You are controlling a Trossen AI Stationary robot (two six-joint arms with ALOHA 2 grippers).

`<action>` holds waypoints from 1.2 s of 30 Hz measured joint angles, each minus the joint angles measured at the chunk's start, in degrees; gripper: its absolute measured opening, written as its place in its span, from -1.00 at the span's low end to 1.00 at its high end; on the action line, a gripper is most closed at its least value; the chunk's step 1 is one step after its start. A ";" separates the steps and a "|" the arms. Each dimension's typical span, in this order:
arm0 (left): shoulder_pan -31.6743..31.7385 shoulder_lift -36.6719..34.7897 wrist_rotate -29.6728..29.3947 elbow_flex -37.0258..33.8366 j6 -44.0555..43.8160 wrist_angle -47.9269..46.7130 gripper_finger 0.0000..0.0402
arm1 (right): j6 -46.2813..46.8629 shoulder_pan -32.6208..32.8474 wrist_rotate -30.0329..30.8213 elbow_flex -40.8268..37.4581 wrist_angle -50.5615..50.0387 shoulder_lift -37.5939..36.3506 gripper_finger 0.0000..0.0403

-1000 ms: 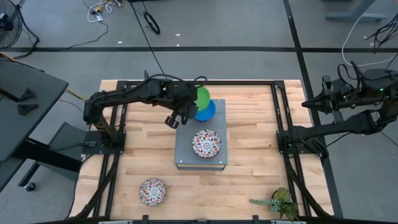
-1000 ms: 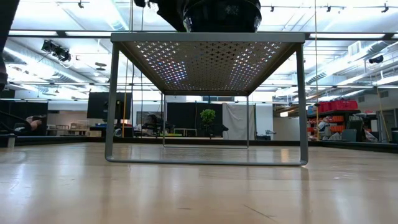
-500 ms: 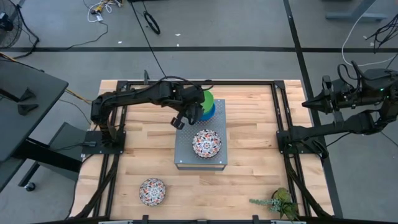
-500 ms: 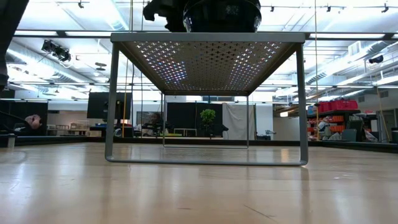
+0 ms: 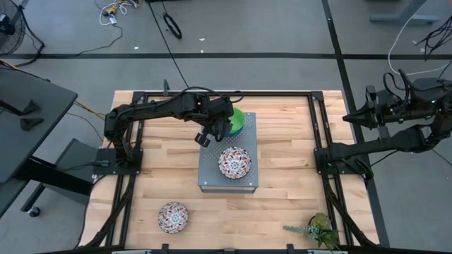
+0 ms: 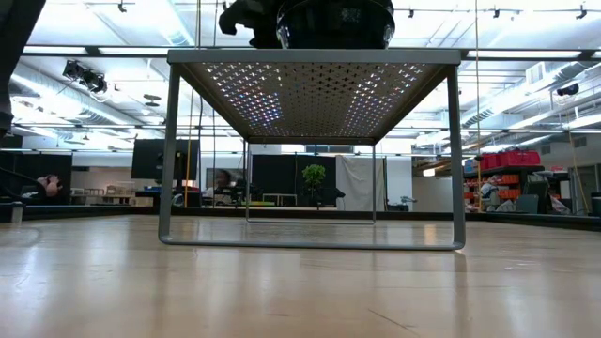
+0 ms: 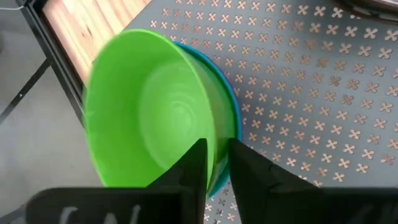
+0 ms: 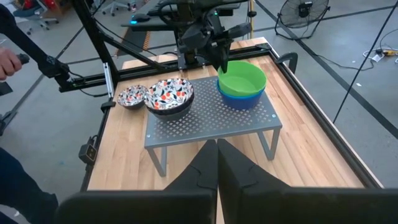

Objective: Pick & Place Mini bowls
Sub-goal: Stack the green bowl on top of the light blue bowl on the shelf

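Observation:
My left gripper reaches over the far end of the grey perforated box and is opening on the green bowl, which sits nested in the bright blue bowl on the box top. Nearer on the box, a floral bowl rests inside a dark bowl. Another floral bowl stands on the table near its front left. My right gripper waits shut beyond the table's right edge. My left gripper is slightly open around the green bowl's rim on the side facing the arm, one finger inside the bowl and one outside. The fingers come slanting down from the table's left. The bowl sits nearly level, its bottom inside the blue bowl.
A small potted plant stands at the table's near right corner. Black frame rails run along the table's sides. In the low view the box stands on thin legs. A person's hand shows beyond the table.
My left gripper has moved down and a little toward the table's right, carrying the green bowl. The bowl was tipped on edge above the blue bowl; now it lies nearly level, nested in the blue bowl and covering most of it.

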 joint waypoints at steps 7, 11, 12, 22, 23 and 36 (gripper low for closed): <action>0.00 -0.02 -0.05 0.00 -0.03 0.59 -0.40 | 0.00 -0.01 0.01 0.00 0.00 0.00 -0.99; -0.02 -0.02 -0.09 0.02 -0.44 0.51 -0.24 | 0.00 -0.02 0.02 0.00 -0.02 0.00 -0.99; -0.04 -0.02 -0.22 0.23 -0.91 0.25 -0.21 | 0.00 -0.02 0.02 0.00 -0.02 0.00 -0.99; -0.07 -0.09 -0.73 5.23 -3.87 -1.14 -0.07 | 0.00 -0.01 0.02 0.00 0.00 0.00 -0.99; -0.07 -0.09 -0.73 5.80 -4.56 -1.87 -0.07 | 0.00 -0.01 0.00 0.00 0.00 0.00 -0.99; -0.17 -0.11 1.07 7.15 -22.37 -1.87 -0.18 | 0.00 0.00 0.02 0.00 0.00 0.00 -0.99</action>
